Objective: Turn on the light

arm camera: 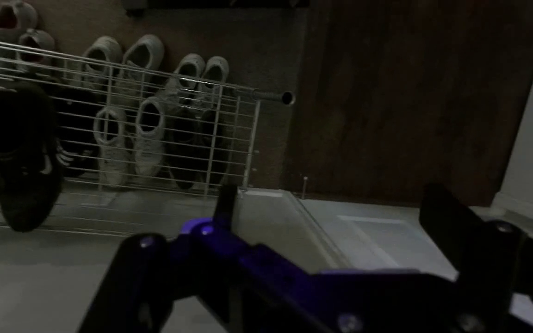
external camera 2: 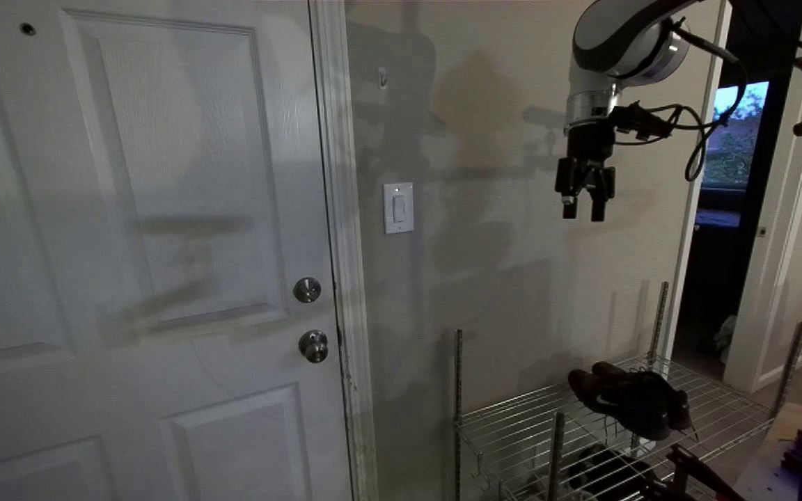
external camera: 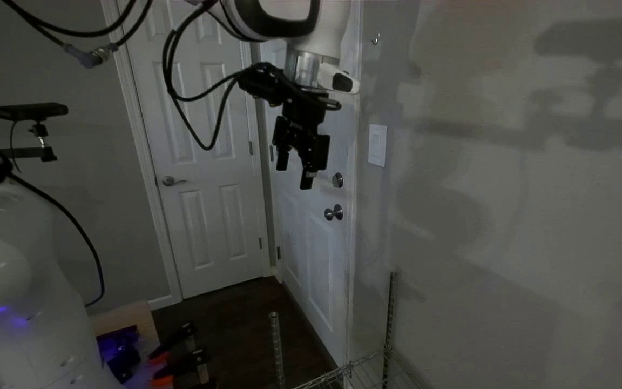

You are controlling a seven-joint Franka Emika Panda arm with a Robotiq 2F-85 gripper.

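Pointing downward, my one gripper (external camera 2: 583, 211) has its two fingers (arm camera: 447, 224) spread, well apart from the single rocker light switch (external camera 2: 399, 208). That sits on the wall (external camera 2: 498, 299) beside a white panelled door (external camera 2: 185, 174) bearing one deadbolt (external camera 2: 307, 289) and one knob (external camera 2: 313, 346). Two black sneakers (external camera 2: 631, 400) rest on the upper wire shelf (external camera 2: 519, 421).

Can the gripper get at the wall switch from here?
Likely yes: in both exterior views no obstacle shows between the open gripper and the light switch. The gripper hangs apart, pointing down, so it must move first.
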